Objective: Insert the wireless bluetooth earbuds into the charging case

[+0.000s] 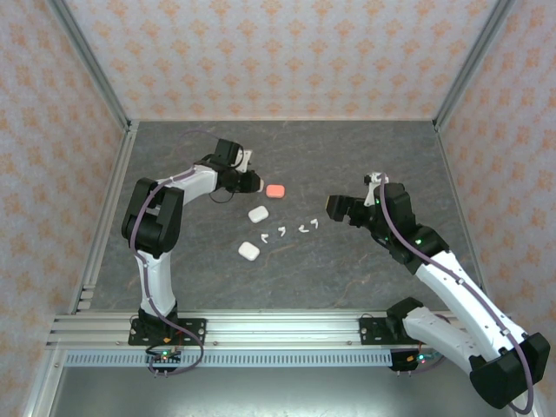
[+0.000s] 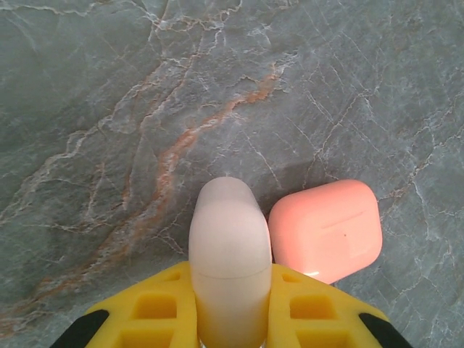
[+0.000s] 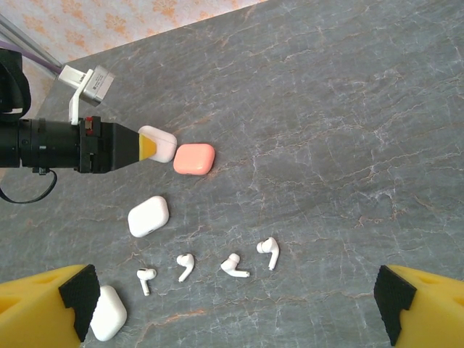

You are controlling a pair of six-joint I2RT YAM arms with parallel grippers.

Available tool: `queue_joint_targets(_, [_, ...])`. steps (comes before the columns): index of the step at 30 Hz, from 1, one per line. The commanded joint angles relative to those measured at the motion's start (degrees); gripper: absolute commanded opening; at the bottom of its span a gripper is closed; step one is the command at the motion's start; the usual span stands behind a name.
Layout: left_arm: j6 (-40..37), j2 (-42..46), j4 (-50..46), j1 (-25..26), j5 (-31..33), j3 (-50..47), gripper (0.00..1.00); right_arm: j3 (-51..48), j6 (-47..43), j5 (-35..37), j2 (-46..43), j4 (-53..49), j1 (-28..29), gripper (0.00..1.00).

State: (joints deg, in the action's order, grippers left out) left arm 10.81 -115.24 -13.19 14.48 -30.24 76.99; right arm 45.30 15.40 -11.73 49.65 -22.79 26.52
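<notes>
Left gripper (image 3: 145, 148) clamps white rounded plastic case (image 3: 161, 142) | right gripper (image 1: 334, 208) gaping, empty | white stemmed earbuds (image 3: 187, 261) lower centre, nearer it

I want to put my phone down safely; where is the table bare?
The table is bare along the back wall, beyond the coral case, and in the near strip between the nearest white case and the rail. The middle is crowded: cases and four earbuds lie between the left gripper, with its held white case, and the open right gripper.
</notes>
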Motion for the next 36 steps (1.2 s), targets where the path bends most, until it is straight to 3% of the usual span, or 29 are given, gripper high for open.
queue_joint_targets(1, [0.79,-0.67,-2.43,-0.68,-0.61,1.19,0.09,-0.21,-0.72,1.10,0.18,0.36,-0.12,0.99])
queue_joint_targets(9, [-0.23,-0.35,-3.90,-1.40,0.70,1.10,0.32,-0.15,-0.46,0.92,0.37,0.28,-0.10,0.99])
queue_joint_targets(25, [-3.56,5.46,-4.72,-3.03,3.97,-1.39,0.42,0.86,-1.19,2.91,1.58,-2.89,-0.12,0.99])
queue_joint_targets(36, [-1.82,22.67,1.46,-3.14,6.89,-12.24,0.47,4.40,-10.07,-2.65,6.45,-0.99,-0.15,0.99])
